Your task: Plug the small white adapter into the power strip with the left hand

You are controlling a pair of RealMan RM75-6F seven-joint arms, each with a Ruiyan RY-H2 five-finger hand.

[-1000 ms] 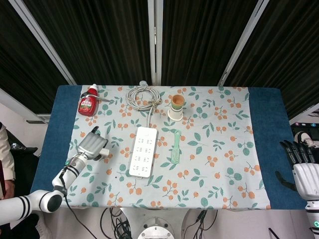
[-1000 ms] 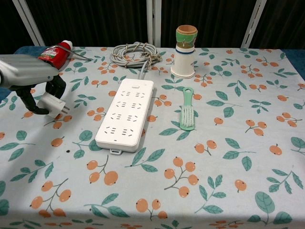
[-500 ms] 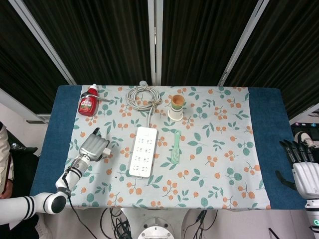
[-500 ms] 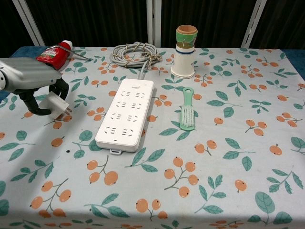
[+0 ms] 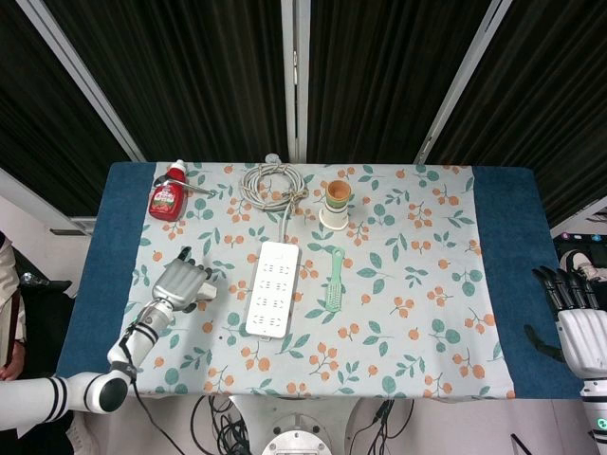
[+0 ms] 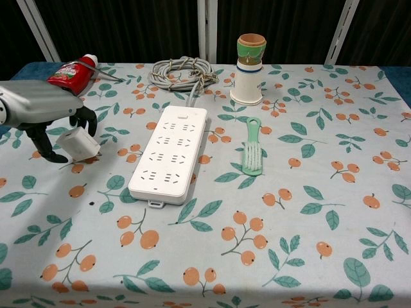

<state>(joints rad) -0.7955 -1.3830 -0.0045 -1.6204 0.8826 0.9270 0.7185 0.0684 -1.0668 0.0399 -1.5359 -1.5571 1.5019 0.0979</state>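
The small white adapter rests tilted on the cloth, left of the power strip. My left hand holds it between thumb and curled fingers. From the head view the left hand has the adapter at its right side and sits a short gap left of the long white power strip, which lies flat with its sockets facing up. My right hand hangs at the far right, beyond the table's edge, fingers apart and holding nothing.
A coiled grey cable runs from the strip's far end. A red bottle lies at the back left. A paper cup stands behind a green brush, right of the strip. The floral tablecloth spreads to the right.
The left hand has shifted a little toward the power strip and rolled the adapter, so its prongs no longer point out to the right.
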